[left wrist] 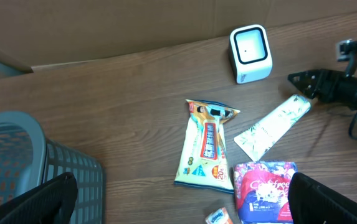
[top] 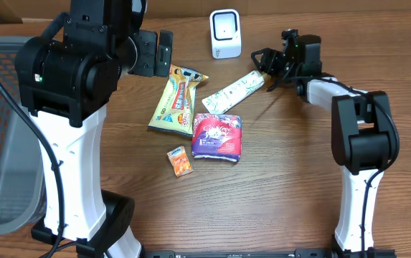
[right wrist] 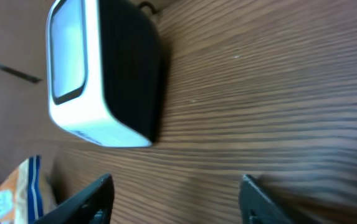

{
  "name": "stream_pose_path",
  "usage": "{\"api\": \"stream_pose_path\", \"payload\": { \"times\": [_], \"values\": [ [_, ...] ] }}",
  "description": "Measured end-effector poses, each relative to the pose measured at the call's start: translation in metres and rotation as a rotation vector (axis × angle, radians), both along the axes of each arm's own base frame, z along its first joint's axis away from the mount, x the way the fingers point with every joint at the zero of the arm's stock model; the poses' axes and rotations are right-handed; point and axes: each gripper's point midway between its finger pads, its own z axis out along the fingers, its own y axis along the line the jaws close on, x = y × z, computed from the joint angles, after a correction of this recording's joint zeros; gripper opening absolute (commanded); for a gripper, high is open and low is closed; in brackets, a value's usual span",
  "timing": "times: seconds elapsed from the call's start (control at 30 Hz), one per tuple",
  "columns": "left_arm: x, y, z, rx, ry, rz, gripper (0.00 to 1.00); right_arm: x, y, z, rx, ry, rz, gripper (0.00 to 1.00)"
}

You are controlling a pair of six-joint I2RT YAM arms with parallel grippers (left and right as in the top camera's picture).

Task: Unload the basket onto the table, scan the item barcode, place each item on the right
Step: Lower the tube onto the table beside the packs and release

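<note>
A white barcode scanner (top: 224, 34) with a dark front stands at the back of the table; it also fills the upper left of the right wrist view (right wrist: 97, 74). A long white-and-green packet (top: 234, 91) lies slantwise in front of it. My right gripper (top: 262, 66) hovers at that packet's far end. Its jaws stand apart in the right wrist view (right wrist: 177, 186), with only wood between them. My left gripper (left wrist: 187, 202) is open and high above the table, holding nothing.
A yellow snack bag (top: 176, 100), a purple-and-red pack (top: 218, 136) and a small orange tissue pack (top: 180, 160) lie mid-table. A grey mesh basket (top: 4, 129) stands off the left side. Brown cardboard runs along the back edge.
</note>
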Motion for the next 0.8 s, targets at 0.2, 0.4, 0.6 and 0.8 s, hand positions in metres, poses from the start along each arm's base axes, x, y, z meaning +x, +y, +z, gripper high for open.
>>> {"api": "stream_pose_path", "payload": {
  "times": [0.2,0.4,0.6,0.8],
  "values": [
    [0.0,0.0,0.0,0.0,0.0,0.001,1.0,-0.022,0.024,-0.017,-0.008,0.123,0.049,0.24],
    [0.0,0.001,0.0,0.002,-0.001,0.002,1.0,-0.04,0.024,-0.018,0.001,0.254,0.085,0.12],
    [0.0,0.001,0.0,0.002,-0.001,0.002,1.0,-0.088,0.006,-0.032,0.082,0.507,0.146,0.09],
    [0.0,0.001,0.0,0.002,0.0,0.002,1.0,-0.141,-0.012,-0.034,0.177,0.717,0.232,0.1]
  ]
}}
